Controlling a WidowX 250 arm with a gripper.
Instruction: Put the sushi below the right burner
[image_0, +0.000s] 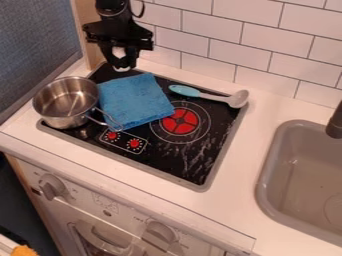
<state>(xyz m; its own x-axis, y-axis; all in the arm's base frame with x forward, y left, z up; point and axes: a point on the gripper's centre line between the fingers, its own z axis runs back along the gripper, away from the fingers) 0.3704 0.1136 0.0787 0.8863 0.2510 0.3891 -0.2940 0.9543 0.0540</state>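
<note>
White tiles are rising behind a pale counter, and a black cooktop is lying in it. Over its far left corner the black gripper is hanging, apparently closed on a pale, dark-banded piece that I am taking for the sushi. So the grasp is looking done, while the placing is still waiting: the sushi is sitting well off its goal, which I am judging to be the front part of the cooktop, below the red right burner. A blue cloth is overlapping that burner's ring, and a steel pot is standing beside the cloth. As for writing, small markings are showing around the oven knobs, none large enough to be read.
</note>
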